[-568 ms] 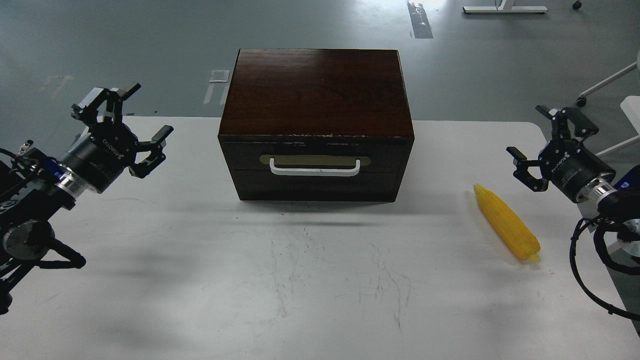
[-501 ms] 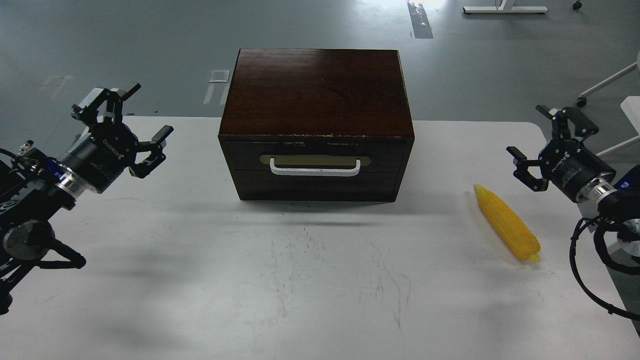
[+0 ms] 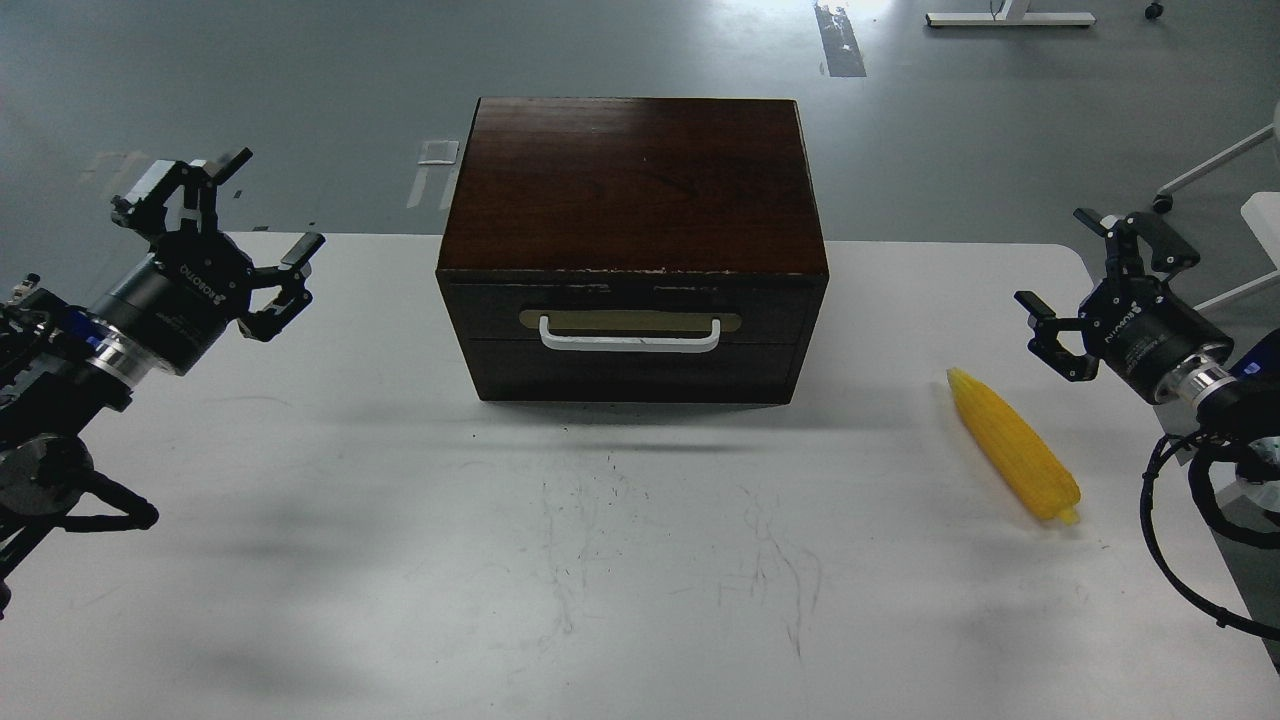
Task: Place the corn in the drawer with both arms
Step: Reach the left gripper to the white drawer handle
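Drawer (image 3: 632,340) is closed, corn (image 3: 1014,445) lying on the desk (image 3: 400,560) to its right (near the right end effector (image 3: 1098,285)). Both it and the left end effector (image 3: 222,232) hang splayed wide, holding nothing.

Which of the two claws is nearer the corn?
The right claw: it hangs open just above and right of the corn. The left claw is across the table beyond the drawer.

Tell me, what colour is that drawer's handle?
White; the handle sits on a brass backplate, seen clearly in the head view.
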Available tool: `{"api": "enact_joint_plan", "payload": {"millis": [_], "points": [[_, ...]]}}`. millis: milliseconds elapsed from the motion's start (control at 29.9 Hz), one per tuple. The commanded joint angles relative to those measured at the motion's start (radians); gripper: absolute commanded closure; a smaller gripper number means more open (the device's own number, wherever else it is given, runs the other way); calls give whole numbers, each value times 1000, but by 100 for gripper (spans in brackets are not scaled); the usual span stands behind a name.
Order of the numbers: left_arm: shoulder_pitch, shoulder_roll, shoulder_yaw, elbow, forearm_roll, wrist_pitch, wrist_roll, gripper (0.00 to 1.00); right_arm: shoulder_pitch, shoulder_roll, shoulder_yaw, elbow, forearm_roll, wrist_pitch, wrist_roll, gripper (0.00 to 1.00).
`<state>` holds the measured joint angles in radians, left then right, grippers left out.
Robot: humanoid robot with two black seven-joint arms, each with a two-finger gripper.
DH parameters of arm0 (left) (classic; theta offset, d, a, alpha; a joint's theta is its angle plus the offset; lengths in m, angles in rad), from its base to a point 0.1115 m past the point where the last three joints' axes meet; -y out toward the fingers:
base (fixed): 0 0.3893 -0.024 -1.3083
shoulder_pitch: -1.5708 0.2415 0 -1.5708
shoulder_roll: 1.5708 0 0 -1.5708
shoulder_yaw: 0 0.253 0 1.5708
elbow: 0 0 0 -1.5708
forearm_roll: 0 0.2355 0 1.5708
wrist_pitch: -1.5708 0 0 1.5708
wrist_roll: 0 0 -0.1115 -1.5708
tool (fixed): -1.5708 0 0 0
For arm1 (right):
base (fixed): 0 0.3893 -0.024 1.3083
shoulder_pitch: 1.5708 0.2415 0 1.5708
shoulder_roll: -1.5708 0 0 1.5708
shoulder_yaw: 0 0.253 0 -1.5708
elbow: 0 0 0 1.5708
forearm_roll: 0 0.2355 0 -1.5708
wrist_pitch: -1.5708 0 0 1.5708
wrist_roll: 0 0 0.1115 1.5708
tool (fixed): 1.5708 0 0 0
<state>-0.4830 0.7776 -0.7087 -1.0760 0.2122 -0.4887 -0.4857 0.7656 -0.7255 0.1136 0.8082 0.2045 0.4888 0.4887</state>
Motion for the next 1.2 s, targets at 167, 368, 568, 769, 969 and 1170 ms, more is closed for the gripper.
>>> {"api": "enact_joint_plan", "payload": {"millis": [167,368,568,769,969,1170], "points": [[-169,97,-6,-129,419,0,-3,1,6,-8,0,-1,0,0,0,0],[-342,81,5,-353,858,0,-3,1,12,-8,0,-1,-2,0,0,0],[-471,-45,66,-493,1329,0,-3,1,14,-9,0,-1,-1,0,0,0],[-698,-156,357,-450,1562,0,-3,1,11,-14,0,-1,-1,0,0,0],[-744,-250,468,-369,1782,0,-3,1,11,-20,0,-1,-1,0,0,0],[-746,-297,518,-299,1891,0,-3,1,11,-20,1,0,-2,0,0,0]]}}
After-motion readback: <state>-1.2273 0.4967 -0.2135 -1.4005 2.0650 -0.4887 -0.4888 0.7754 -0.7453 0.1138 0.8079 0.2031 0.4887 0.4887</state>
